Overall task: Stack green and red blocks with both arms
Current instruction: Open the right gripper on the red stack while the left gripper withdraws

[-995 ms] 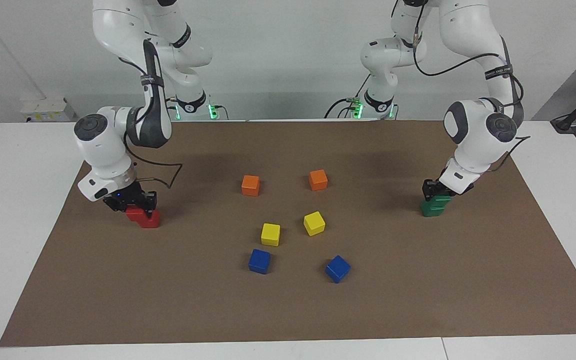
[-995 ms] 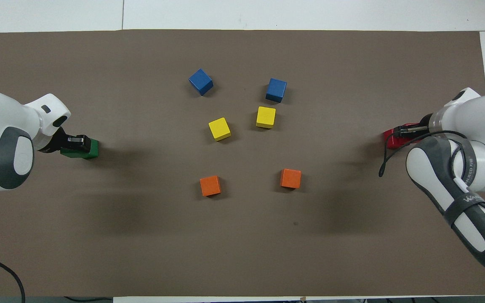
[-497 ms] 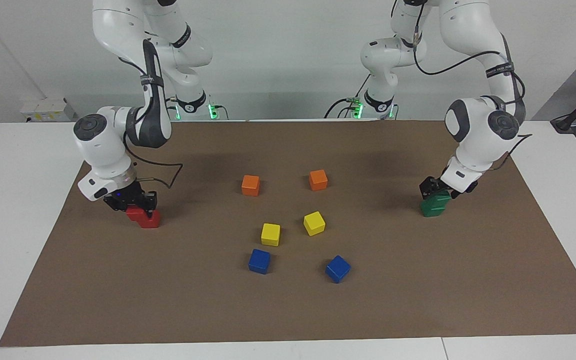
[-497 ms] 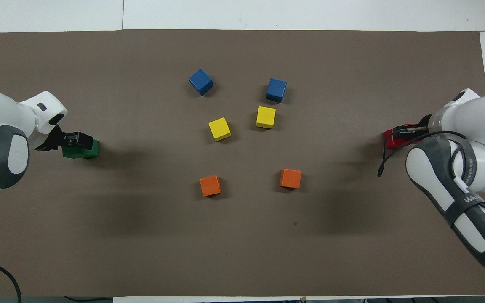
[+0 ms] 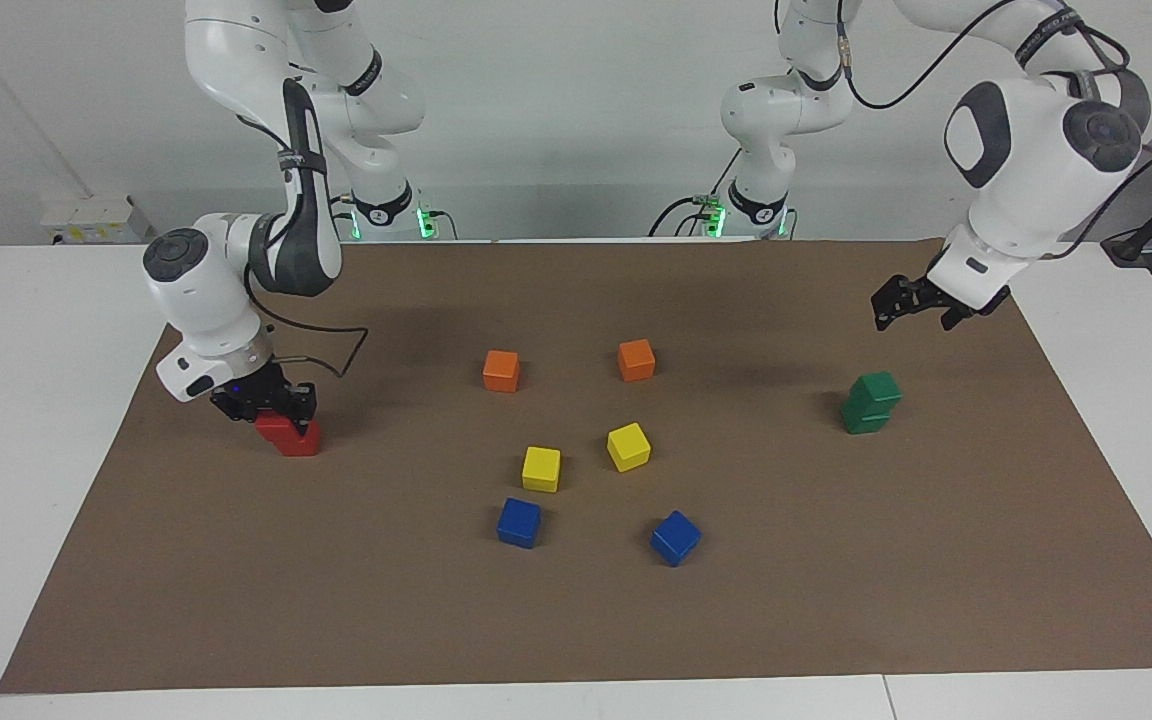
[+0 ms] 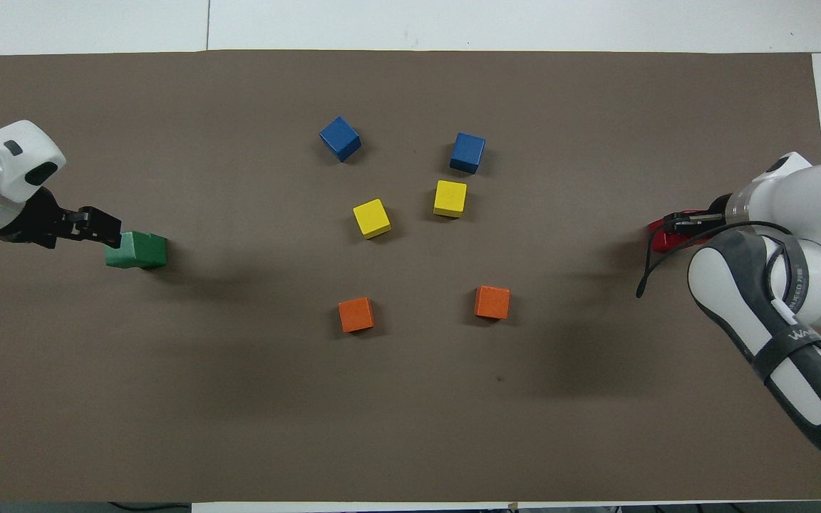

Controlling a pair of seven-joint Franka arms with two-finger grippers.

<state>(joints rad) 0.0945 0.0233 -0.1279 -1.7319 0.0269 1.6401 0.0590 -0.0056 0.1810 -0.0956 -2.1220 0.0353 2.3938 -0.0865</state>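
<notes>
Two dark green cubes (image 5: 871, 403) stand stacked, the upper one slightly offset, toward the left arm's end of the mat; the stack also shows in the overhead view (image 6: 137, 250). My left gripper (image 5: 911, 312) is open and empty, raised in the air above the stack and off to one side of it; it also shows in the overhead view (image 6: 100, 224). Two red cubes (image 5: 288, 435) sit at the right arm's end, one on the other. My right gripper (image 5: 271, 408) is low on the upper red cube and shut on it. In the overhead view the gripper (image 6: 681, 222) hides most of the red cubes (image 6: 660, 236).
On the brown mat (image 5: 576, 620) in the middle lie two orange cubes (image 5: 501, 370) (image 5: 636, 360), two yellow cubes (image 5: 541, 468) (image 5: 628, 446) and two blue cubes (image 5: 518, 522) (image 5: 675, 537), the orange ones nearest the robots.
My left gripper has let go of the upper green cube and risen well above the stack. My right gripper has stayed on the upper red cube, nudging it slightly over the lower one.
</notes>
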